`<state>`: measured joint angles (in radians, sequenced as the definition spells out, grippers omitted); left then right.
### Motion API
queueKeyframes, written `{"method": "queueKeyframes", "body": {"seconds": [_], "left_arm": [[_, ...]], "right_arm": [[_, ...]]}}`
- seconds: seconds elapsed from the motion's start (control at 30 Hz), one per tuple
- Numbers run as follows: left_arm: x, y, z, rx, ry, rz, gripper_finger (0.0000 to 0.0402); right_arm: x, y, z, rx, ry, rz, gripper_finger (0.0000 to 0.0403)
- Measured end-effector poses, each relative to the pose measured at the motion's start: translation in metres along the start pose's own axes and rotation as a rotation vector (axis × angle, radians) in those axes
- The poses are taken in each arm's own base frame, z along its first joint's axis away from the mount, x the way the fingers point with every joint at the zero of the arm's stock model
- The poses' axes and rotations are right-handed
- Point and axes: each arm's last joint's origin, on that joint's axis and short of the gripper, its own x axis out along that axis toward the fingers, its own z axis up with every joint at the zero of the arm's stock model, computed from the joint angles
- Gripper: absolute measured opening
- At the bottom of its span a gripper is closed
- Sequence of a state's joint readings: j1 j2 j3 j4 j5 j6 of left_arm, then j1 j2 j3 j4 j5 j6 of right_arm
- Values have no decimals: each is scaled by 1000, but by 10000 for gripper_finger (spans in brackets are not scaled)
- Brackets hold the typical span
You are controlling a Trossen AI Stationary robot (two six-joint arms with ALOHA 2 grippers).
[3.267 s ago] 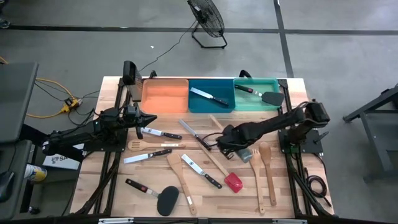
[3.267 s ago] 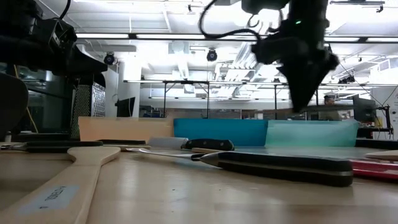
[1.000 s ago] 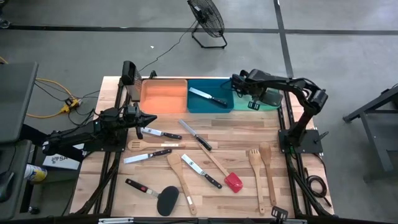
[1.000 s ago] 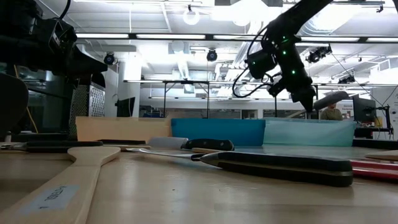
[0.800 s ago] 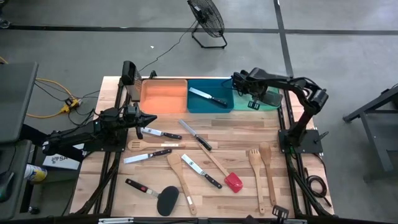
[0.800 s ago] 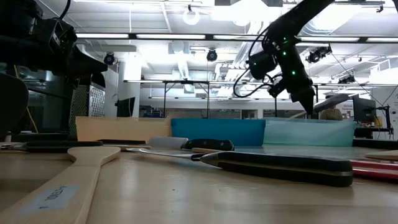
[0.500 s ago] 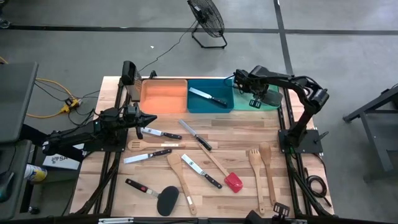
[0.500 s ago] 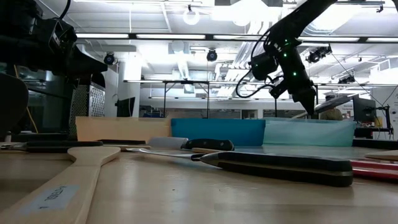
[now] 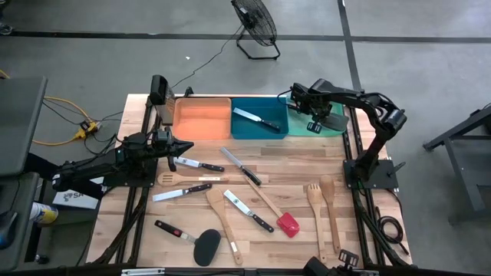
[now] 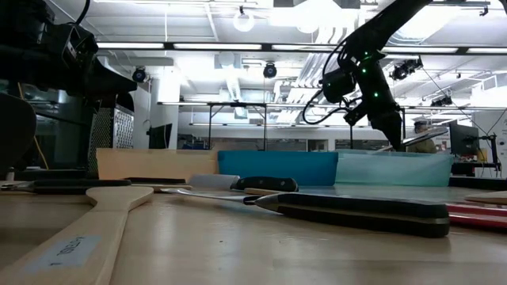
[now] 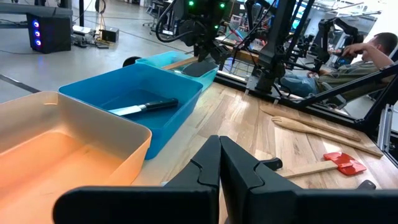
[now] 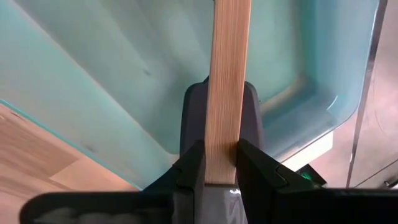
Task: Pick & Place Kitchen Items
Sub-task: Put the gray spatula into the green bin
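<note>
My right gripper (image 9: pixel 301 101) hangs over the left part of the green bin (image 9: pixel 341 100) and is shut on a wooden-handled utensil (image 12: pixel 227 74). In the low view the utensil's dark flat end (image 10: pixel 420 140) sticks out sideways just above the bin's rim. A dark turner head (image 9: pixel 335 119) lies in the green bin. A knife (image 9: pixel 258 119) lies in the blue bin (image 9: pixel 239 130). My left gripper (image 9: pixel 186 146) waits shut and level at the table's left. Knives (image 9: pixel 198 164), wooden spoons (image 9: pixel 224 222) and a red-headed turner (image 9: pixel 288 224) lie flat on the table. My right gripper pinches the wooden handle next to the utensil's head between its two fingers (image 12: pixel 189 165). The fingers slant down from above and lie across the handle. The utensil is lifted clear above the green bin, reaching out sideways from the fingers.
The orange bin (image 9: pixel 202 117) stands at the far left beside the blue one. A wooden fork (image 9: pixel 315 222) and a spatula (image 9: pixel 331 211) lie near the right edge, and a black turner (image 9: pixel 207 247) lies at the near edge. A person (image 11: pixel 367 53) sits beyond the table.
My right gripper has shifted a long way toward the table's far right corner above the green bin and has turned slightly. It stays shut on the handle. The utensil's free end has sunk toward the bin's rim.
</note>
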<state>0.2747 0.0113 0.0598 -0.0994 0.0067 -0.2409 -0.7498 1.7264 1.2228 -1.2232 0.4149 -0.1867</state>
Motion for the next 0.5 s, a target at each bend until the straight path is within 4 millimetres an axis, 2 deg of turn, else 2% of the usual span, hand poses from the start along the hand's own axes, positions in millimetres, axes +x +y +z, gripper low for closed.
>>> {"method": "queueKeyframes", "body": {"seconds": [0.23, 0.5], "left_arm": [[0, 0, 0, 0, 0, 0, 0], [0, 0, 0, 0, 0, 0, 0]], "right_arm": [[0, 0, 0, -5, 1, -11, 76], [-1, -1, 1, -5, -7, -25, 137]]}}
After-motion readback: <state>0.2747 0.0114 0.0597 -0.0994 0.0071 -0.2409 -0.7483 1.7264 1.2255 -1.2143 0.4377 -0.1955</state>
